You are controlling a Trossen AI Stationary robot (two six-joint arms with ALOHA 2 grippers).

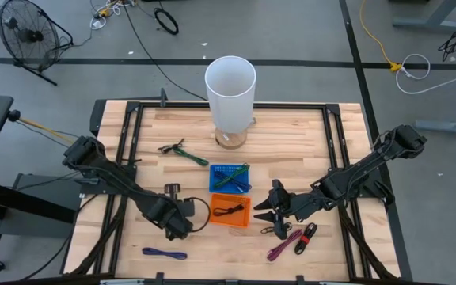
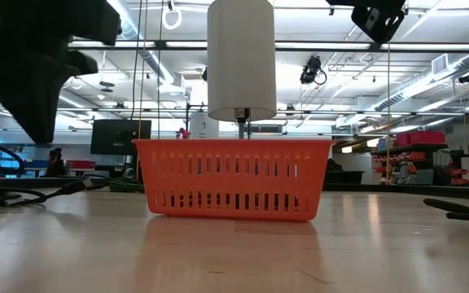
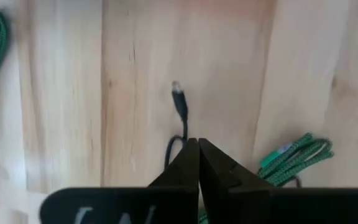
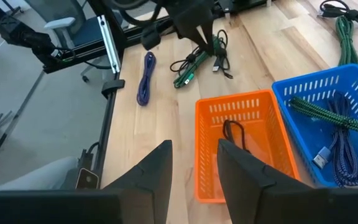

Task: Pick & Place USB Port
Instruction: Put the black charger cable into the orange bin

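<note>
The wooden table (image 1: 291, 142) carries a tall white cylinder (image 1: 230, 91) at its far middle; in the low view this cylinder rises behind the orange basket (image 2: 233, 186), so its base is hidden there. That basket fills the centre of the low view, and its slotted wall conceals whatever lies inside. From above, a black cable (image 1: 228, 210) lies coiled in the orange basket, and the blue basket (image 1: 230, 178), touching its far side, holds a green braided cable (image 4: 328, 115) and a dark blue one with a plug at one end. Whether any of these is the USB part cannot be told for certain.

The left arm reaches low across the table's left half, its gripper (image 1: 176, 226) near the front, just left of the orange basket. In the left wrist view its fingers (image 3: 191, 165) are pressed together, and a thin black lead (image 3: 179, 112) runs from under their tips out over the wood; whether they pinch it is hidden by the fingers themselves. A green cable bundle (image 3: 294, 155) lies beside them.

The right arm slants in from the right edge, its gripper (image 1: 271, 204) just right of the orange basket, fingers apart and empty. Close by lie pink and black cables (image 1: 290, 240). A purple cable (image 1: 165, 253) lies near the front left, a green cable (image 1: 184, 152) farther back.
</note>
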